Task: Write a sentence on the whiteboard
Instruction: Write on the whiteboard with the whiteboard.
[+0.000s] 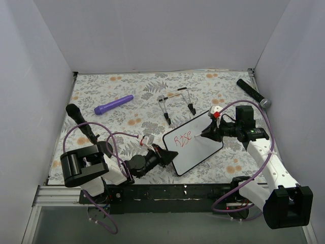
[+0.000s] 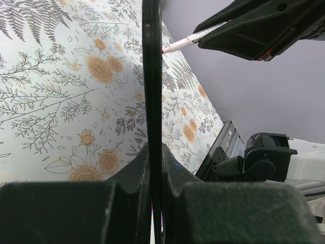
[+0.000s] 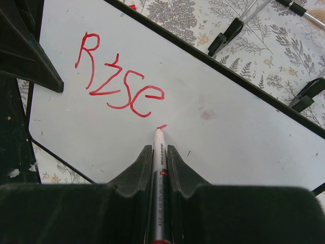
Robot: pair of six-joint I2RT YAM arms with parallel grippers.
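The whiteboard [image 1: 195, 145] is held tilted over the floral mat, with red letters "RZSe" [image 1: 183, 138] on it. My left gripper [image 1: 170, 155] is shut on its lower left edge; the left wrist view shows the black rim [image 2: 152, 91] edge-on between my jaws. My right gripper [image 1: 207, 133] is shut on a red marker [image 3: 159, 168], its tip touching the board just right of "RZSe" [image 3: 119, 76], where a short red stroke [image 3: 162, 126] begins. The marker tip also shows in the left wrist view [image 2: 177, 44].
A thin silver wire stand [image 1: 176, 104] lies behind the board. A purple microphone [image 1: 113, 104] lies at back left, a black one [image 1: 80, 122] at left, a black-and-grey one [image 1: 253, 93] at back right. White walls enclose the mat.
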